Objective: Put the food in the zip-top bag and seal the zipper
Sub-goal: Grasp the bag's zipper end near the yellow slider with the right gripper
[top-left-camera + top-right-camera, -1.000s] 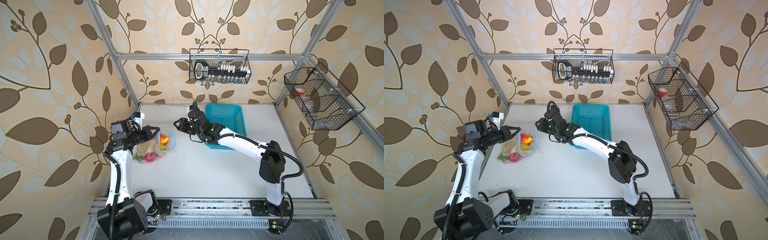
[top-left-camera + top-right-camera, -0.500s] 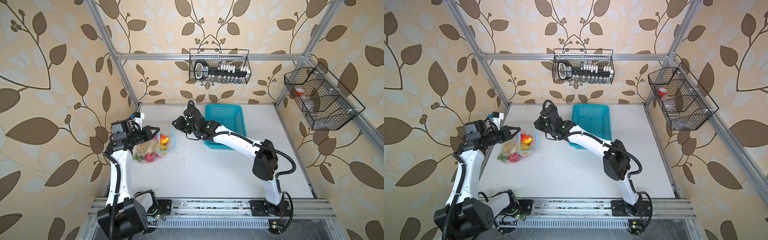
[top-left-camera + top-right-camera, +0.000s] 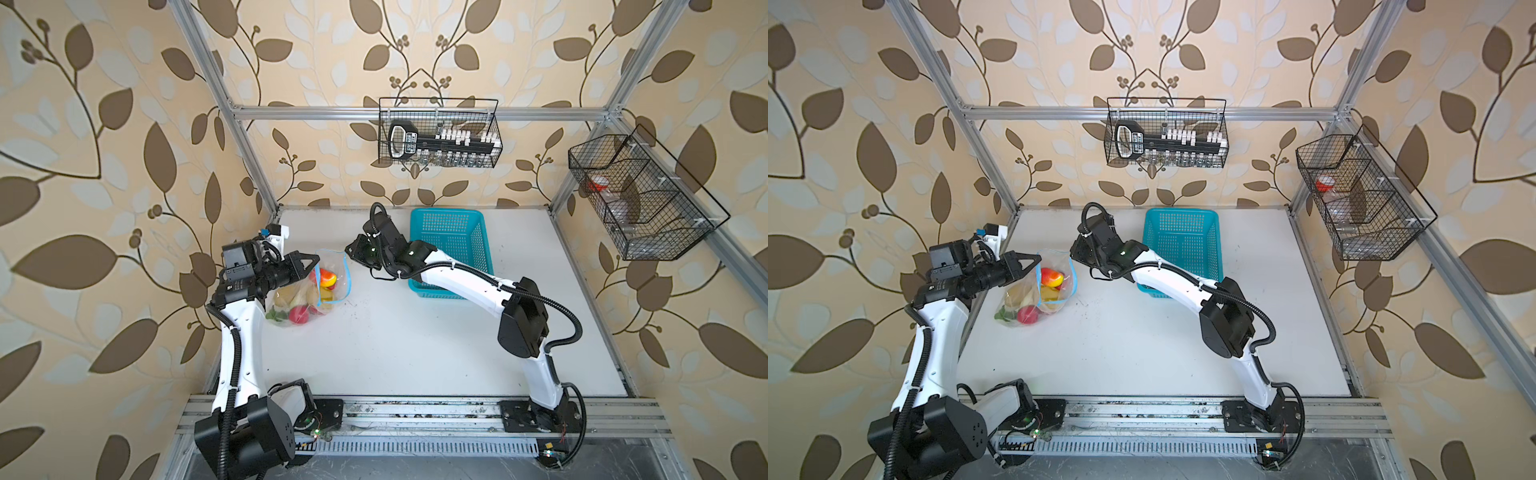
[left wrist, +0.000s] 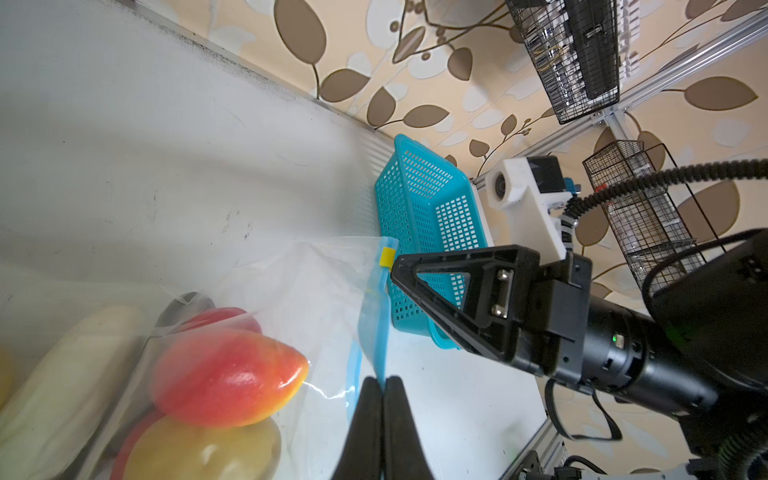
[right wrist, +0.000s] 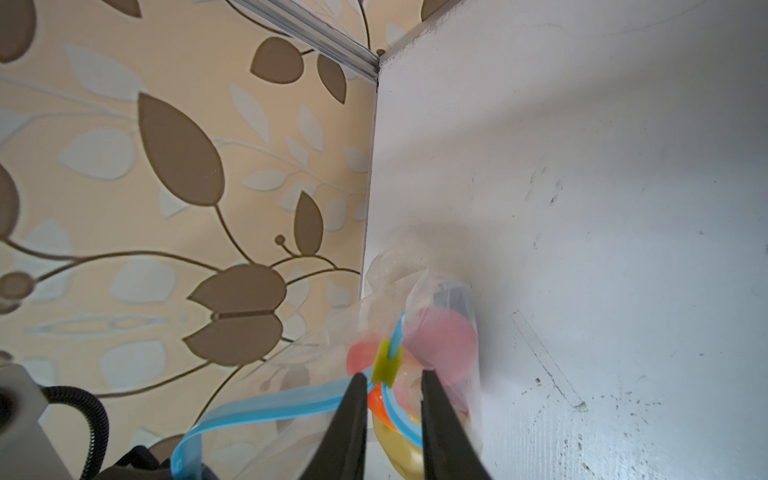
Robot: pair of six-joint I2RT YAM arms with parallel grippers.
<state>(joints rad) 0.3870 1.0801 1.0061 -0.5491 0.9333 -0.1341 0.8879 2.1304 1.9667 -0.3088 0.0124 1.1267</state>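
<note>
The left pincer (image 4: 382, 380) is clamped on the zipper (image 4: 376, 332) of the bag (image 3: 337, 270), which stands near the tabletop's (image 3: 415, 340) left edge (food (image 4: 224, 376) inside). The right pincer (image 5: 393, 375), jaws apart, straddles the zipper at its yellow slider (image 5: 386, 361). A basket (image 3: 451, 232) sits further right.

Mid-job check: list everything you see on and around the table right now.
zip-top bag: one, clear, left side of table
food: several pieces, red, yellow, tan, white, green, inside the bag
zipper: one, light blue, along bag's mouth
slider: one, yellow, at zipper's end
basket: one, turquoise, back of table
wire baskets: two, black, back and right walls
table: one, white
left pincer: black, shut on zipper
right pincer: black, open, tips at slider
</note>
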